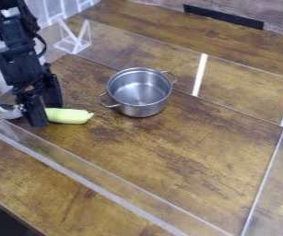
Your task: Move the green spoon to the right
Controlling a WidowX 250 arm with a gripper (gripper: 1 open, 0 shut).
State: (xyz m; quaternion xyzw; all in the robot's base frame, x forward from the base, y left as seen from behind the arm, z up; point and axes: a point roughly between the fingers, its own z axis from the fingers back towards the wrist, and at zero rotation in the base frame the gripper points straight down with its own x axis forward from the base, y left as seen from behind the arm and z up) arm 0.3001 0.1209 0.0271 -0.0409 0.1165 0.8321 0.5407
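The green spoon (67, 116) lies flat on the wooden table at the left, its yellow-green handle pointing right and its shiny silver bowl (8, 111) at the far left. My black gripper (42, 103) points down over the spoon's middle, where bowl meets handle. Its jaws stand open, one finger (37, 114) in front of the spoon and the other behind. I cannot tell whether the fingers touch the spoon.
A round steel pot (140, 91) with two handles stands right of the spoon, near the table's middle. Clear acrylic walls (82, 189) run along the front and right edges. A white rack (70, 37) stands at the back left.
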